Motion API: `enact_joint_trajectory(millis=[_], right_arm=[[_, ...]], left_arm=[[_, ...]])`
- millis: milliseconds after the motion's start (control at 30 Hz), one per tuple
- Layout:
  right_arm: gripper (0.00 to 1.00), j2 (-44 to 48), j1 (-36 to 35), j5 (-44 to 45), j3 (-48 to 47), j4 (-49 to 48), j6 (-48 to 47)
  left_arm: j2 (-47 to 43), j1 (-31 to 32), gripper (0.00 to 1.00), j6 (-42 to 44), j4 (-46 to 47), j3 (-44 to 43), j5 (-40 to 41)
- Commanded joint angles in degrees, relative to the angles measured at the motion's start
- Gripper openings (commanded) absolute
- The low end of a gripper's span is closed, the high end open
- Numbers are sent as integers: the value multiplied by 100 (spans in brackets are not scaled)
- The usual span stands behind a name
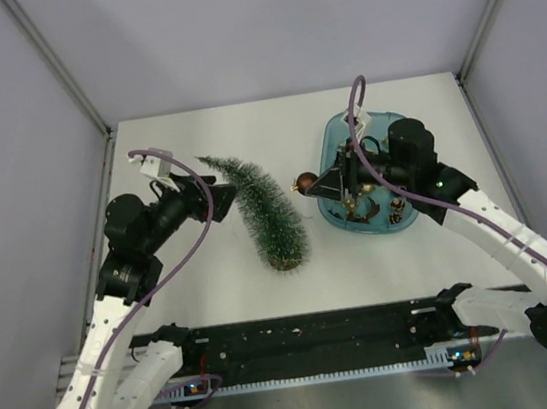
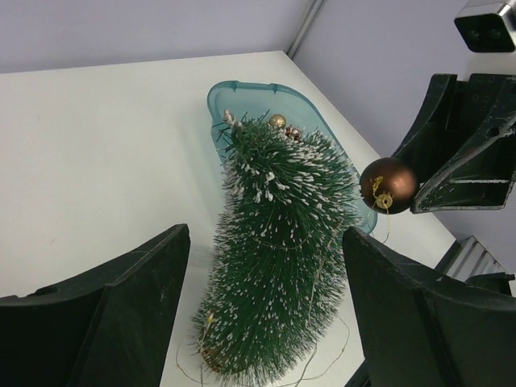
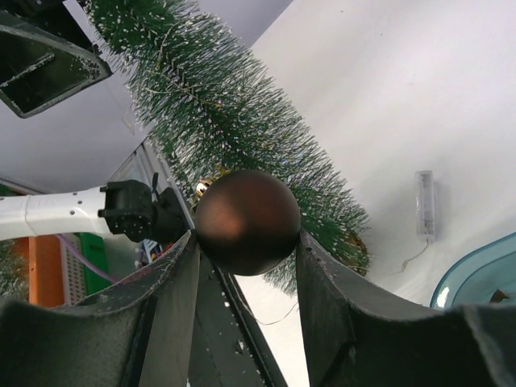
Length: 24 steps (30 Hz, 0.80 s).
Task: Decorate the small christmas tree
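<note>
As right jaws grip a bauble (image 3: 246,222), the tree (image 2: 278,266) sits before parted left jaws.

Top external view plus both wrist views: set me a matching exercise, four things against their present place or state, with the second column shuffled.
Things:
1. dark brown round glossy bauble
2. small christmas tree, green bristles with frosted tips
3. translucent blue oval plastic tray
4. left gripper

Places or states:
a. open, one finger on either side of the tree
b. right of the tree, small ornaments inside
c. mid-way across the white table, tip curved over
d. clamped by the right gripper

Pairs: 1-d, 2-c, 3-b, 4-a.
</note>
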State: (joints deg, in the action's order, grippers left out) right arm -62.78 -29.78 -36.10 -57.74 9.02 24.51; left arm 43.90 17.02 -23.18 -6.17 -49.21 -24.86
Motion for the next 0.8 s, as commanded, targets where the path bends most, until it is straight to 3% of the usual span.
enact_joint_trajectory(millis=[0, 267, 567, 767], right_arm=[[21, -120, -203, 6, -62, -330, -52], [20, -296, -274, 6, -106, -576, 27], [18, -515, -274, 59, -229, -761, 71], [17, -612, -274, 85, -238, -1023, 203]], left_arm=[[-13, -32, 79, -117, 556, 61, -194], [-66, -23, 64, -143, 573, 148, -89], [-145, -32, 32, -143, 758, 263, -186], [-197, -40, 24, -90, 793, 271, -273]])
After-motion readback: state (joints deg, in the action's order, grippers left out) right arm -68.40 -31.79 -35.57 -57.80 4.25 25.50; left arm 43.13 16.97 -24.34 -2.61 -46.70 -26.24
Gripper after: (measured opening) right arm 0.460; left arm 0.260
